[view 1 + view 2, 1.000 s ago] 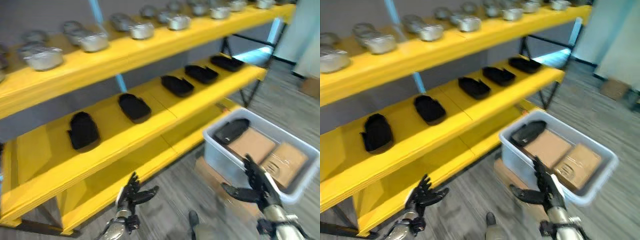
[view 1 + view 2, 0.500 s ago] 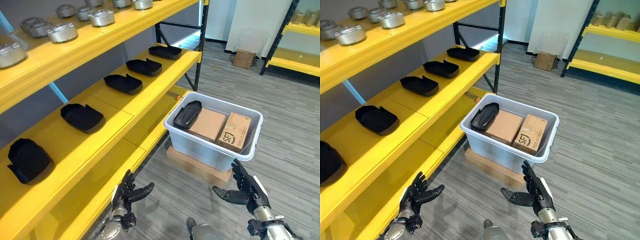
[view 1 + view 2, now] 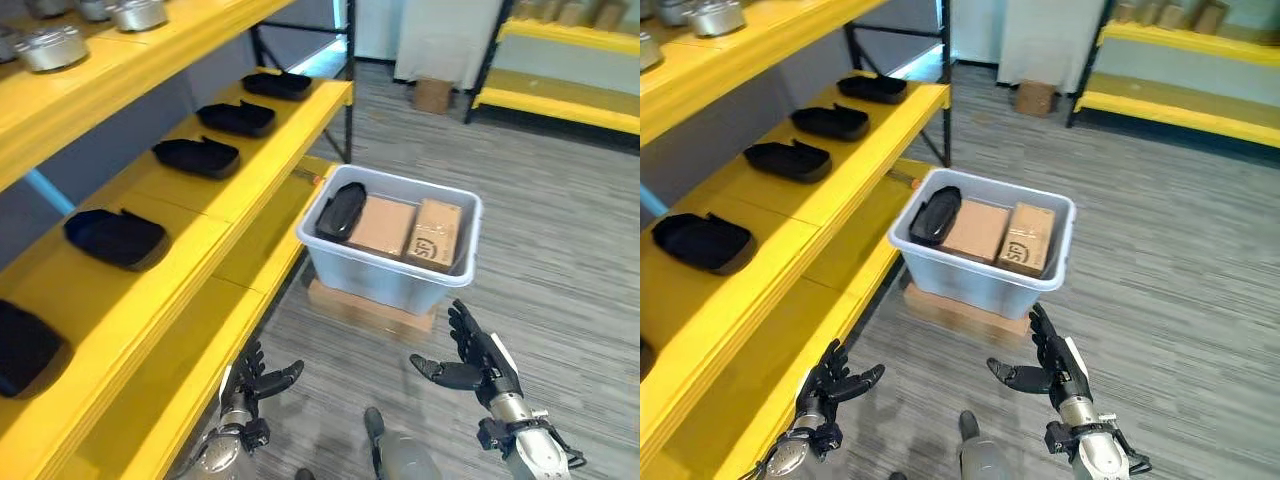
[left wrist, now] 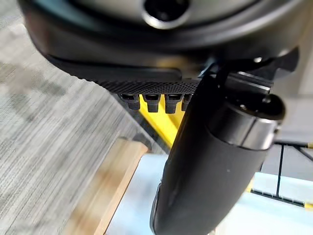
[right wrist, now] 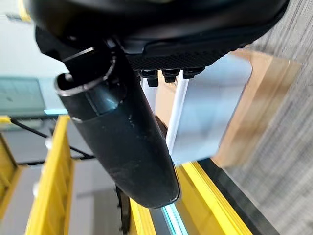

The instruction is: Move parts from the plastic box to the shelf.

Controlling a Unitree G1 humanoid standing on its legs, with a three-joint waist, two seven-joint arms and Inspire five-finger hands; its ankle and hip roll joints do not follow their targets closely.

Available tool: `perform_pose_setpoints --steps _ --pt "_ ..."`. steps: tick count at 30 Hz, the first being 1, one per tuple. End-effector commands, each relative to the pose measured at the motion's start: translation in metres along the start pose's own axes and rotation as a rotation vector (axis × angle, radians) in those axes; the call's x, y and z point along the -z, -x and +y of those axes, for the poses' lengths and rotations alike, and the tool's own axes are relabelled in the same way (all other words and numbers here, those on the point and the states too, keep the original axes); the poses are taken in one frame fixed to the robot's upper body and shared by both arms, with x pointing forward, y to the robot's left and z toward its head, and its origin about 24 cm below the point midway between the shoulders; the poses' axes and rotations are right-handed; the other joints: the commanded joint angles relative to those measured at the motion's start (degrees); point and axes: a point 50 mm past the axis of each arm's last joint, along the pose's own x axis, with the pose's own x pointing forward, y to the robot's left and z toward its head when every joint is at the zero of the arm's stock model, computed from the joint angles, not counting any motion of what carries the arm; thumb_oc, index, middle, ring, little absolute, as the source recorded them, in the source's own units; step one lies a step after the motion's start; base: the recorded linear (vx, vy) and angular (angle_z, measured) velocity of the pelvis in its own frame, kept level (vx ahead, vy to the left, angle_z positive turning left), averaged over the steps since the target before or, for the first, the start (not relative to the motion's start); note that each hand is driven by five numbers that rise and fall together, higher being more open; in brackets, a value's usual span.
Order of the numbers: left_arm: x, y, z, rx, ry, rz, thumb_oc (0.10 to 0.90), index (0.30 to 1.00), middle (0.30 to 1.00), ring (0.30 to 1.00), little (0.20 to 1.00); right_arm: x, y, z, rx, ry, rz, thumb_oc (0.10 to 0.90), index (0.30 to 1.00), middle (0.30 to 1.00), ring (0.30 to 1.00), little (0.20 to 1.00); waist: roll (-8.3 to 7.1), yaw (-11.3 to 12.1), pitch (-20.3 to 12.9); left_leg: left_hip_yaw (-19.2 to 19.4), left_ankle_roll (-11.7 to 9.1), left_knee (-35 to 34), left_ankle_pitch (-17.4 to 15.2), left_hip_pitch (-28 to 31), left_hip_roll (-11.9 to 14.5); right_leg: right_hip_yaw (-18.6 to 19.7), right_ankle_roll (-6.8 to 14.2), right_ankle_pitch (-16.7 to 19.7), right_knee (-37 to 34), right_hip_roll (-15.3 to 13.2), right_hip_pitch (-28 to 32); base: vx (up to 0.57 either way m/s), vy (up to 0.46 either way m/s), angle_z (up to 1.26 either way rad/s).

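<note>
A translucent plastic box (image 3: 385, 283) stands on a low cardboard box on the floor beside the yellow shelf (image 3: 190, 255). In it lie one black part (image 3: 340, 209) at its left end and two cardboard boxes (image 3: 415, 228). Several black parts (image 3: 195, 156) sit in a row on the middle shelf board. My left hand (image 3: 255, 384) hovers low near the shelf's front edge, fingers spread and empty. Short of the box, my right hand (image 3: 480, 362) is open too, with nothing in it.
Metal parts (image 3: 50, 45) sit on the top shelf board. A second yellow rack (image 3: 560, 95) stands far across the grey floor, with a small cardboard box (image 3: 432, 94) on the floor beside it. Open floor lies to the right of the plastic box.
The whole picture has swung: the camera turned right and the box now sits nearer the middle. Both hands stay low, open and empty.
</note>
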Motion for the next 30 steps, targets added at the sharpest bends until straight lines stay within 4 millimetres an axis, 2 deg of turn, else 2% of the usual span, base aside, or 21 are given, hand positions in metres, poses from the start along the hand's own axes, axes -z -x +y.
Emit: perform_pose_setpoints --steps 1,2,3,4,5,6,9,15,16,17,18,19,20,21,23,24,26,27,28,30 --pt "-0.052 -0.011 0.0 0.033 0.0 -0.24 0.9 1.0 1.0 1.0 1.0 -0.046 -0.013 0.007 -0.035 0.016 -0.26 0.9 1.0 1.0 1.0 1.0 -0.21 -0.21 -0.05 -3.52 -1.59 2.76 -4.76 0.09 0.11 -1.52 6.13 8.53 -5.38 -6.82 -1.25 0.21 -0.194 -0.85" --pt "-0.051 -0.011 0.001 0.031 0.002 -0.239 0.9 1.0 1.0 1.0 1.0 -0.047 -0.012 0.008 -0.039 0.014 -0.262 0.9 1.0 1.0 1.0 1.0 -0.19 0.12 0.2 -3.31 -1.89 3.64 -5.99 0.67 0.26 -0.65 6.86 9.66 -7.37 -6.99 -0.34 0.27 -0.275 -0.79" --pt "-0.047 -0.009 0.001 0.032 0.003 -0.228 0.9 1.0 1.0 1.0 1.0 -0.046 -0.01 0.008 -0.035 0.003 -0.257 0.9 1.0 1.0 1.0 1.0 -1.31 -0.17 0.17 -2.57 -2.37 4.82 -6.41 1.11 -0.04 -0.54 6.58 10.78 -8.25 -7.97 0.2 0.3 -0.278 -0.88" --pt "-0.043 -0.009 -0.005 0.039 0.016 -0.217 0.9 1.0 1.0 1.0 1.0 -0.046 -0.011 0.007 -0.026 -0.003 -0.256 0.9 1.0 1.0 1.0 1.0 -1.43 -0.29 -0.69 -2.23 -2.98 5.67 -7.27 2.01 -0.08 -1.5 6.66 11.93 -7.95 -8.19 1.19 0.39 -0.394 -0.3" --pt "-0.043 -0.01 -0.011 0.046 0.052 -0.217 0.9 1.0 1.0 1.0 1.0 -0.052 -0.013 0.004 -0.027 0.009 -0.279 0.9 1.0 1.0 1.0 1.0 0.04 -1.32 -1.2 -2.71 -3.92 5.88 -6.85 2.23 1.92 -1.58 5.95 10.32 -5.82 -6.87 1.08 0.31 -0.262 0.15" --pt "-0.043 -0.01 -0.011 0.046 0.052 -0.217 0.9 1.0 1.0 1.0 1.0 -0.052 -0.013 0.004 -0.027 0.01 -0.279 0.9 1.0 1.0 1.0 1.0 0.08 -1.33 -1.21 -2.72 -3.94 5.89 -6.85 2.22 1.95 -1.6 5.94 10.29 -5.79 -6.85 1.06 0.23 -0.226 0.4" --pt "-0.046 -0.013 -0.021 0.072 0.062 -0.226 0.9 1.0 1.0 1.0 1.0 -0.057 -0.017 0.0 -0.012 0.025 -0.296 0.9 1.0 1.0 1.0 1.0 2.03 -2.65 -0.98 -2.44 -5.39 5.91 -5.95 2.63 4.52 -1.79 4.88 7.13 -3.1 -5.28 -0.04 0.13 -0.15 -0.01" --pt "-0.055 -0.017 -0.035 0.112 0.069 -0.26 0.9 1.0 1.0 1.0 1.0 -0.065 -0.02 -0.005 0.007 0.054 -0.324 0.9 1.0 1.0 1.0 1.0 3.88 -3.87 -0.2 -1.84 -6.91 7.69 -4.76 1.9 7.18 -0.69 3.29 3.59 0.87 -3.66 -2.38 0.1 -0.138 -0.05" --pt "-0.061 -0.019 -0.039 0.122 0.071 -0.278 0.9 1.0 1.0 1.0 1.0 -0.068 -0.021 -0.006 0.01 0.053 -0.34 0.9 1.0 1.0 1.0 1.0 4.43 -4.14 0.53 -1.97 -7.95 13.49 -2.52 0.01 9.68 -0.31 1.71 1.4 2.08 -2.2 -2.62 0.17 -0.186 -0.05" --pt "-0.062 -0.019 -0.039 0.123 0.076 -0.284 0.9 1.0 1.0 1.0 1.0 -0.068 -0.021 -0.006 0.007 0.051 -0.34 0.9 1.0 1.0 1.0 1.0 4.89 -3.94 1.13 -3.07 -8.91 18.35 -1.19 -1.2 11.28 0.42 1.28 -0.63 2.52 -0.86 -1.74 0.22 -0.292 0.0" --pt "-0.065 -0.02 -0.04 0.124 0.084 -0.293 0.9 1.0 1.0 1.0 1.0 -0.068 -0.021 -0.006 0.007 0.06 -0.339 0.9 1.0 1.0 1.0 1.0 4.9 -3.53 1.8 -4.24 -9.41 24.22 2.07 -3.46 12.86 0.74 -0.17 -1.77 2.15 0.51 -0.85 0.15 -0.171 0.04" --pt "-0.065 -0.02 -0.04 0.125 0.085 -0.293 0.9 1.0 1.0 1.0 1.0 -0.068 -0.021 -0.006 0.007 0.06 -0.339 0.9 1.0 1.0 1.0 1.0 5.11 -3.58 1.87 -4.47 -9.64 24.71 1.93 -3.72 13.26 0.57 -0.32 -1.9 2.2 0.78 -0.81 0.09 -0.205 -0.12" --pt "-0.066 -0.02 -0.04 0.123 0.094 -0.299 0.9 1.0 1.0 1.0 1.0 -0.069 -0.021 -0.006 0.007 0.061 -0.342 0.9 1.0 1.0 1.0 1.0 4.92 -3.18 2.41 -5.65 -9.93 29.61 4.48 -5.8 14.18 0.66 -1.57 -2.72 1.61 1.95 0.13 0.06 -0.262 -0.28" --pt "-0.071 -0.019 -0.04 0.118 0.107 -0.316 0.9 1.0 1.0 1.0 1.0 -0.068 -0.02 -0.008 0.01 0.065 -0.333 0.9 1.0 1.0 1.0 1.0 3.24 -1.73 4.07 -8.56 -9.16 38.49 8.98 -10.52 13.41 1.56 -4.46 -3.16 0.04 3.29 2.01 0.1 -0.298 -0.43" --pt "-0.071 -0.019 -0.041 0.118 0.111 -0.318 0.9 1.0 1.0 1.0 1.0 -0.069 -0.02 -0.011 0.016 0.079 -0.335 0.9 1.0 1.0 1.0 1.0 1.93 -0.66 5.42 -11.25 -8.86 43.62 7.81 -15.74 11.04 2.79 -4.91 -3.82 -0.35 3.59 3.44 0.08 -0.159 -0.5" --pt "-0.071 -0.019 -0.041 0.118 0.11 -0.318 0.9 1.0 1.0 1.0 1.0 -0.069 -0.02 -0.01 0.016 0.078 -0.335 0.9 1.0 1.0 1.0 1.0 1.81 -0.71 5.25 -11.2 -8.75 43.5 7.96 -15.91 10.87 2.79 -4.89 -3.68 -0.46 3.43 3.28 0.07 -0.047 -0.51" --pt "-0.068 -0.018 -0.039 0.105 0.118 -0.303 0.9 1.0 1.0 1.0 1.0 -0.066 -0.019 -0.013 0.032 0.079 -0.322 0.9 1.0 1.0 1.0 1.0 1.12 -0.21 6.11 -11.08 -7.6 38.2 6.44 -19.96 11.82 3.98 -4.18 -3.8 -0.36 3.75 4.33 0.15 0.052 -0.26" --pt "-0.069 -0.017 -0.033 0.082 0.129 -0.315 0.9 1.0 1.0 1.0 1.0 -0.065 -0.02 -0.012 0.033 0.083 -0.321 0.9 1.0 1.0 1.0 1.0 1.35 0.66 6.43 -11.0 -7.73 26.18 9.61 -20.75 14.84 5.43 -3.24 -4.4 -0.06 4.33 4.97 0.17 0.128 -0.06" --pt "-0.069 -0.017 -0.033 0.082 0.129 -0.314 0.9 1.0 1.0 1.0 1.0 -0.065 -0.02 -0.012 0.033 0.083 -0.321 0.9 1.0 1.0 1.0 1.0 1.19 0.76 6.52 -10.76 -7.74 25.77 9.8 -20.33 14.69 5.58 -3.23 -4.43 -0.04 4.22 5.07 0.21 0.233 -0.03" --pt "-0.071 -0.016 -0.029 0.061 0.133 -0.327 0.9 1.0 1.0 1.0 1.0 -0.066 -0.021 -0.01 0.024 0.089 -0.332 0.9 1.0 1.0 1.0 1.0 1.65 2.3 6.81 -12.8 -8.83 10.57 14.86 -18.43 15.87 7.84 -2.24 -4.99 0.66 4.73 5.16 0.22 0.276 -0.34"
